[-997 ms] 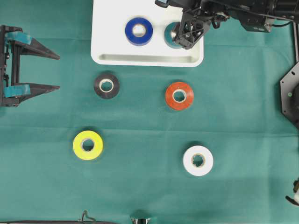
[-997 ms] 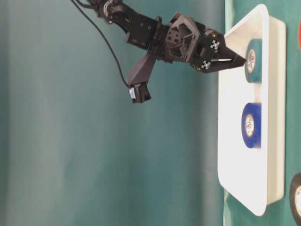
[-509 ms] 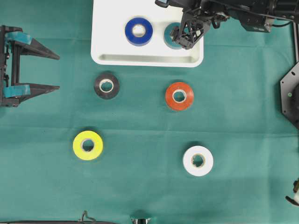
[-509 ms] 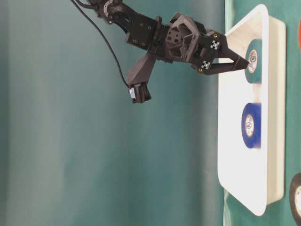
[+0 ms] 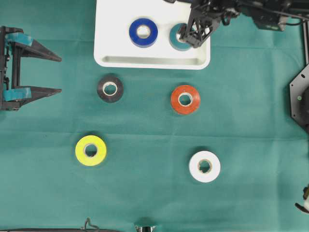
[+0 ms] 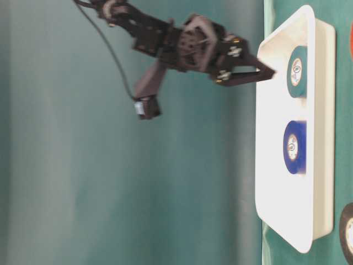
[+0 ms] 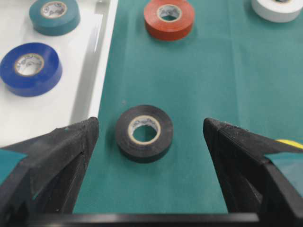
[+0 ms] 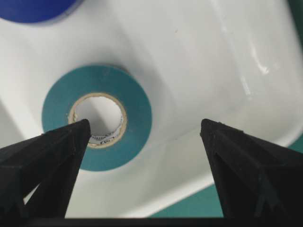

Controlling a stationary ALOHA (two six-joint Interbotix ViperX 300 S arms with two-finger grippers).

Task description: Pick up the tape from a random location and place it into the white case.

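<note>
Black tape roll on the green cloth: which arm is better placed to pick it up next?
Probably the left. Its open end effector faces the black tape roll directly, while the right end effector hangs open over the white plastic case, above the teal roll.

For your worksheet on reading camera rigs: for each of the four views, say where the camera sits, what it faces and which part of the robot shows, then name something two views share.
Overhead: above, looking straight down at the white case, the floor rolls and both grippers, left gripper, right gripper.
Table-level: low at the table's side, picture turned sideways; the right arm hovers off the case.
Left wrist: behind open fingers, facing the black tape.
Right wrist: between open fingers, looking down at the teal tape.
Shared: teal tape and blue tape in all four.
</note>
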